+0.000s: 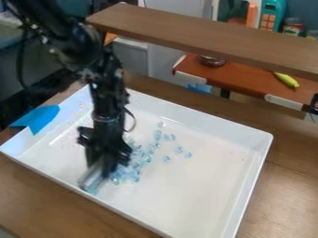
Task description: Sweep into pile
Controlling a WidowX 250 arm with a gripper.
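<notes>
My tool (pixel 99 173): near front edge of tray (pixel 192 195); apart or together, I cannot tell.
Blue pieces (pixel 166 159): beside it.
Room: pieces to right edge.

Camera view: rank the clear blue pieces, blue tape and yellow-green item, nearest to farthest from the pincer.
1. Clear blue pieces, in the tray beside the pincer.
2. Blue tape, view's left, on the tray's edge.
3. Yellow-green item, view's upper right, beyond the tray.

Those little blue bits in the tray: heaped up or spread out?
Spread out: the blue bits bunch thickly beside the black arm, but several lie apart toward the tray's middle.
</notes>
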